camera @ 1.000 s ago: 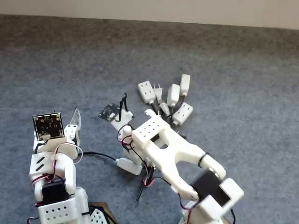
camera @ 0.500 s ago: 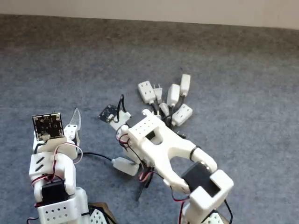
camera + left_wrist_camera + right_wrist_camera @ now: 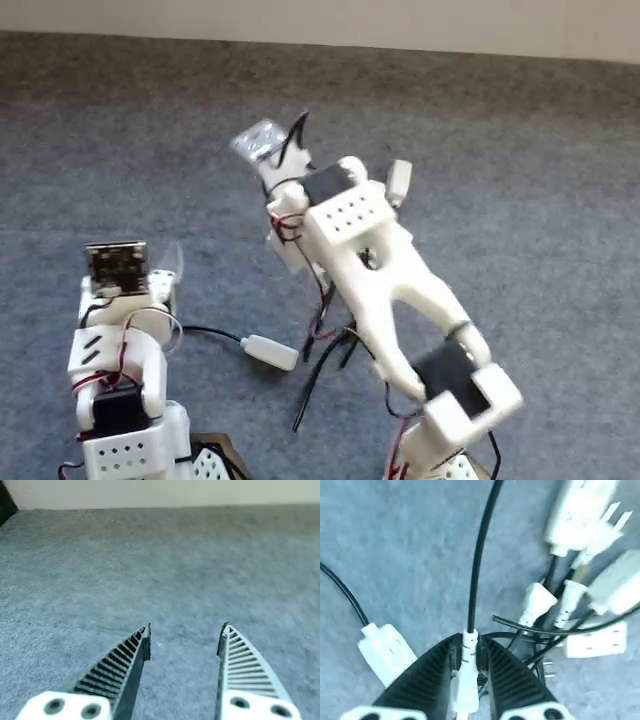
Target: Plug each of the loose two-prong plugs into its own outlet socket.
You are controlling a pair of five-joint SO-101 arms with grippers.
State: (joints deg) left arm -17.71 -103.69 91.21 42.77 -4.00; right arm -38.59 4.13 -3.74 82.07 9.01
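My right gripper (image 3: 469, 642) is shut on a white two-prong plug (image 3: 466, 685) whose black cord (image 3: 481, 555) runs away over the carpet. Beside it lies a white outlet socket (image 3: 386, 650) on a black cable. A tangle of white plugs and sockets (image 3: 580, 580) lies farther off. In the high view the right arm (image 3: 360, 230) is raised over that tangle, with one white socket (image 3: 397, 180) showing past it. The lone outlet socket (image 3: 270, 351) lies between the arms. My left gripper (image 3: 185, 630) stands open over bare carpet, nothing between its fingers.
Grey carpet (image 3: 520, 150) covers the whole work area, with a pale wall edge at the far side. Loose black cables (image 3: 320, 370) hang and trail under the right arm. The left arm's base (image 3: 120, 420) stands at the near left.
The right arm has risen and swung toward the far side, now covering most of the plug cluster. The left wrist has shifted slightly. The lone socket stays about where it was.
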